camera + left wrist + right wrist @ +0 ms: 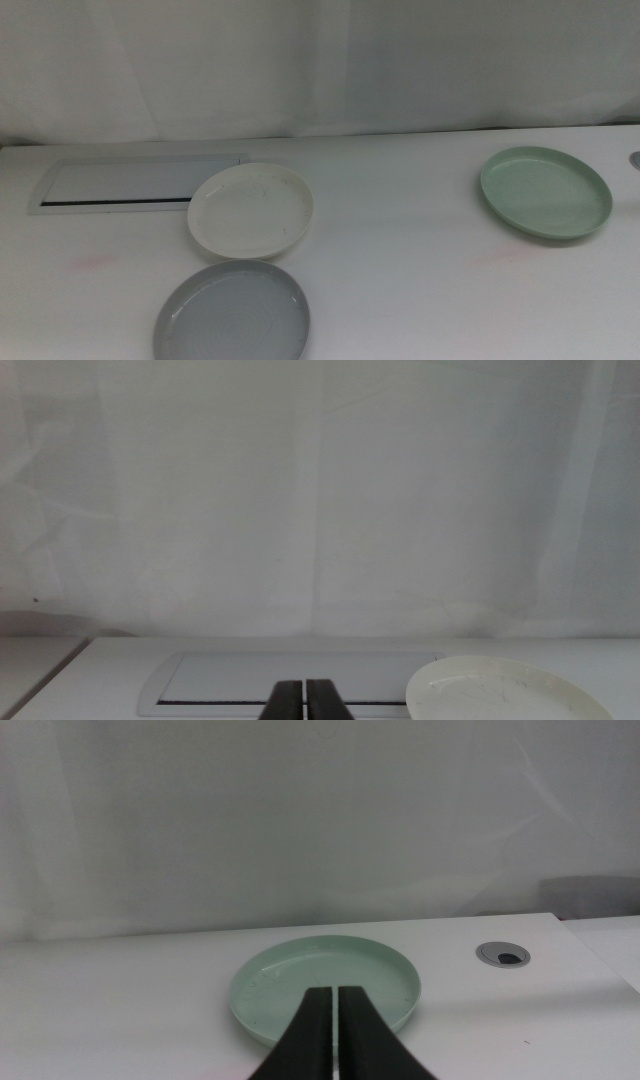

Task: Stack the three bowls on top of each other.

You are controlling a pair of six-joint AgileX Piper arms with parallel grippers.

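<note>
Three bowls lie apart on the white table (400, 270). The white bowl (251, 210) sits left of centre, and the grey bowl (232, 312) lies just in front of it at the near edge. The mint green bowl (545, 192) rests far to the right. Neither arm shows in the middle view. My left gripper (304, 688) is shut and empty, with the white bowl (505, 692) off to one side of it. My right gripper (336, 1005) is shut and empty, held level well above the table, with the mint green bowl (325, 982) ahead and below.
A flat white-grey panel with a dark slot (140, 185) lies behind and left of the white bowl. A round grey cable port (503, 955) sits in the table near the green bowl. A white curtain (320, 60) closes off the back.
</note>
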